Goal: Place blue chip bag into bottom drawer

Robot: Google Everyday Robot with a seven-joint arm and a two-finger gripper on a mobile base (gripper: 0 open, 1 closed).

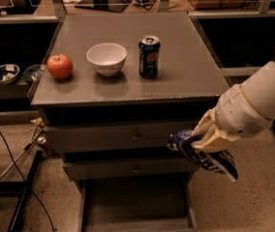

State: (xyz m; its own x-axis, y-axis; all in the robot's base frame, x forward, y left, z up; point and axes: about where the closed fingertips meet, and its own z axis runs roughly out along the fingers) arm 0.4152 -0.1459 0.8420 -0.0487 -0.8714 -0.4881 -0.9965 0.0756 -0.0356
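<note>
My gripper [201, 141] is at the right front of the grey cabinet, level with the upper drawers, and is shut on the blue chip bag [210, 159]. The crumpled dark blue foil bag with white markings hangs from the fingers, its lower end trailing to the right. The bottom drawer [135, 204] is pulled out below, a wide shallow grey tray with a flat floor. The bag is above and to the right of the drawer, over its right wall.
On the cabinet top stand a red apple [59, 66], a white bowl [106, 58] and a blue Pepsi can [148, 57]. Two shut drawers with small knobs [135, 137] sit above the open one. Cables and a stand [21, 187] lie at the left on the floor.
</note>
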